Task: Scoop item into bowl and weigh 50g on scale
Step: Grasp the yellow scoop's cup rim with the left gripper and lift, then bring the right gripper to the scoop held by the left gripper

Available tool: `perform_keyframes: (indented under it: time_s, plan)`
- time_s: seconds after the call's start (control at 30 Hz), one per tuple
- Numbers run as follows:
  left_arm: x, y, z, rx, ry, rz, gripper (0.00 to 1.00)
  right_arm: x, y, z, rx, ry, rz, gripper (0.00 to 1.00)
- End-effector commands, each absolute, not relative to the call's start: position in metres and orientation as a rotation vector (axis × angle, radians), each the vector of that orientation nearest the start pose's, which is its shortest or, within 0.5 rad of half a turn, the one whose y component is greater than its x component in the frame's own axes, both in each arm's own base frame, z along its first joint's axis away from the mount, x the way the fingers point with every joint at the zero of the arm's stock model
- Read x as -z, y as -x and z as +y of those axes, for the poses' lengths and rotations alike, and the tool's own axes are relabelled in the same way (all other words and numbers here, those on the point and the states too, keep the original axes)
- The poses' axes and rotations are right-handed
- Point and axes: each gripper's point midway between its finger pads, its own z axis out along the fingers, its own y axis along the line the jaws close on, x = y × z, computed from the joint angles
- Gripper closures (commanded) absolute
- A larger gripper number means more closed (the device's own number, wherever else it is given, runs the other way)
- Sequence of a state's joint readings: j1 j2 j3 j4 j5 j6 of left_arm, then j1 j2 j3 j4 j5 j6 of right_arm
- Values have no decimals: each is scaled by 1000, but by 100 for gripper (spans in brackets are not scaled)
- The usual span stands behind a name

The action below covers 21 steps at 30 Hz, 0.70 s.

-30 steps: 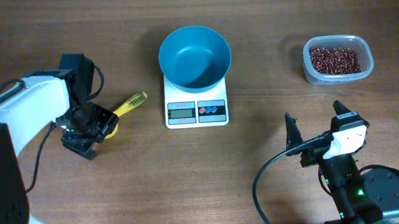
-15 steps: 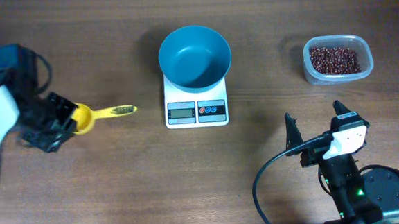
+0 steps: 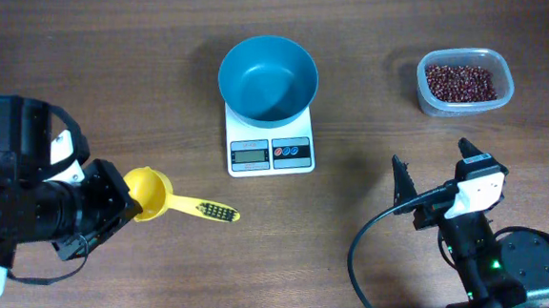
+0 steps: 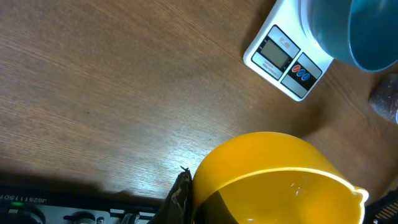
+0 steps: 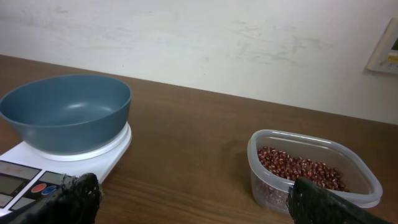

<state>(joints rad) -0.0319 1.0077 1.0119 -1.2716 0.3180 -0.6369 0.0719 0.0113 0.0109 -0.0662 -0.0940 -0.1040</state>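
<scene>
**woodshop_dan:** Big change: the left arm has swung down to the near-left of the wood-grain table [image 3: 278,259]. The left gripper [image 3: 128,200] still pinches the cup of the yellow scoop [image 3: 157,197], but the handle now points right, toward the area just in front of the scale [image 3: 270,154].

**beanbot:** So no scooping yet, I'd guess. The smooth blue bowl [image 3: 268,77] sits empty on that white square scale. The clear tub [image 3: 422,91] at far right holds the tiny oval red-brown beans [image 3: 460,82]. The right gripper [image 3: 429,154] idles, jaws spread, holding nothing.

bowl [image 3: 268,77] on scale [image 3: 269,152]; tub [image 3: 430,106] holding beans [image 3: 460,82] far right; scoop [image 3: 171,203] front-left of scale
</scene>
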Motion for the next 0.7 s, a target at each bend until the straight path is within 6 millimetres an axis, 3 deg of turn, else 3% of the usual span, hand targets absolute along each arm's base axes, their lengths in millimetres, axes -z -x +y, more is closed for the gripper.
perform_keyframes:
  time_s: [0.0,0.17,0.23,0.33,0.47,0.53,0.67]
  plan:
    - [-153,-183,-62,584,847,2838,100,-158,-243,36,-65,223,1625,1]
    - [-109,-181,-61,571,870,2862,100,-158,-243,36,-65,223,1625,1]
    - [-108,-179,-61,570,891,2866,100,-158,-243,36,-65,223,1625,1]
    - [-106,-169,-61,565,1234,2826,100,-158,-243,36,-65,223,1625,1]
    - [-106,-167,-60,557,1310,2808,100,-158,-243,36,-65,223,1625,1]
    - [-104,-153,-60,521,1521,2790,100,-158,-243,36,-65,222,1625,1]
    - [-104,-151,-60,514,1571,2778,100,-158,-243,36,-65,223,1625,1]
